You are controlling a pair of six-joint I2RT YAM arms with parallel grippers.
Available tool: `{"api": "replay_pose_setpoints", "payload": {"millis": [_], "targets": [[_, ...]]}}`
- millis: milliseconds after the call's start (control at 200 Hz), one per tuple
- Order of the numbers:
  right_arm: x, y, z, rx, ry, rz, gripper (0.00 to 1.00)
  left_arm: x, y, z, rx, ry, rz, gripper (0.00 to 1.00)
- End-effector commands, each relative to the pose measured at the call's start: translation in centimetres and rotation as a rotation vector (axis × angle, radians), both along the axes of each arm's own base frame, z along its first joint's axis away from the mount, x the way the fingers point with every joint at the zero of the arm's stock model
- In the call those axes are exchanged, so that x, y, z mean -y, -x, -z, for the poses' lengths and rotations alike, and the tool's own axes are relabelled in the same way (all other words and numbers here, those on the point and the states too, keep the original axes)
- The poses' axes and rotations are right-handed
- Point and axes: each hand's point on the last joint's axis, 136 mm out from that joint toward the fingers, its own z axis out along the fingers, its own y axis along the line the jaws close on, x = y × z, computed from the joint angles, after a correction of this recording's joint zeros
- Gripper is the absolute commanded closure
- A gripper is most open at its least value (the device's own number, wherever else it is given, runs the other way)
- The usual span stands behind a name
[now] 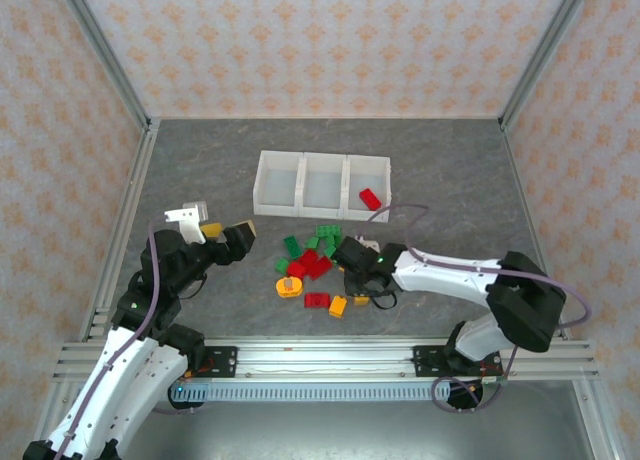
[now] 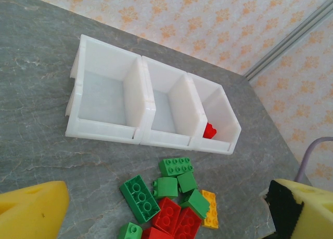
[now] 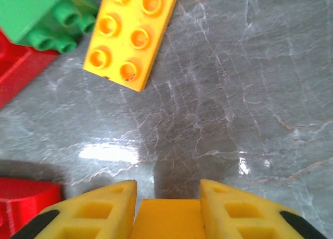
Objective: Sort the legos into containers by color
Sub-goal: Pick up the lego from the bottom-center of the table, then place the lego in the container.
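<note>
1. Worktop (image 1: 200, 160): a grey marbled surface, walled on the left, right and far sides by panels with an orange pattern.
2. Right arm (image 1: 450, 270): white, reaching leftward from its base at the near right to the right edge of the brick pile. Left arm (image 1: 150, 290): raised at the near left, pointing toward the pile.
3. Containers (image 1: 300, 210): three white open-top bins joined in a row, at the far centre of the worktop. The left and middle bins show bare floors. The right bin holds one red brick (image 1: 371, 198).
4. Legos (image 1: 310, 260): a loose pile of green, red and orange-yellow bricks lying on the worktop just near of the containers, between the two hands.
5. Left hand (image 1: 228, 232): spread wide, nothing between its yellow fingers (image 2: 31, 210), poised above the worktop to the left of the pile.
6. Right hand (image 3: 166, 208): low over the worktop, its two yellow fingers pressed against either side of an orange-yellow brick (image 3: 167, 221).
7. Round orange piece (image 1: 289, 286): at the near-left edge of the pile.
8. Flat yellow plate (image 3: 130, 34): studs up on the worktop, ahead of the right hand, beside a green brick (image 3: 31, 10).
</note>
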Motion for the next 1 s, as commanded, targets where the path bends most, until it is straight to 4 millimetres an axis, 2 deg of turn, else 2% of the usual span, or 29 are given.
{"api": "replay_pose_setpoints", "payload": {"millis": [0, 145, 295, 415, 576, 716, 801, 996], "targets": [[0.1, -1.3, -3.7, 0.098, -0.009, 0.003, 0.68, 0.3, 0.0, -0.7, 0.037, 0.003, 0.012, 0.01], [-0.5, -4.9, -9.5, 0.262, -0.054, 0.020, 0.68, 0.2, 0.0, -0.9, 0.042, 0.000, 0.006, 0.01], [-1.7, -10.7, -15.8, 0.411, -0.137, 0.027, 0.68, -1.0, 0.3, -2.1, 0.071, -0.021, -0.049, 0.01], [-3.0, -15.6, -18.5, 0.481, -0.161, 0.011, 0.68, -1.1, 0.7, -2.8, 0.088, -0.006, -0.050, 0.01], [-5.1, -21.3, -18.1, 0.479, -0.133, -0.041, 0.68, -0.9, 1.1, -3.3, 0.050, -0.059, -0.020, 0.01], [-6.8, -25.2, -14.8, 0.406, -0.095, -0.075, 0.69, -0.8, 1.3, -3.1, 0.054, -0.082, 0.003, 0.01], [-7.9, -26.9, -12.8, 0.378, -0.077, -0.094, 0.69, -0.2, 1.4, -2.4, 0.058, -0.071, 0.031, 0.01], [-8.9, -29.3, -8.9, 0.329, -0.044, -0.088, 0.65, 0.0, 1.6, -2.6, 0.079, -0.068, 0.051, 0.01]]}}
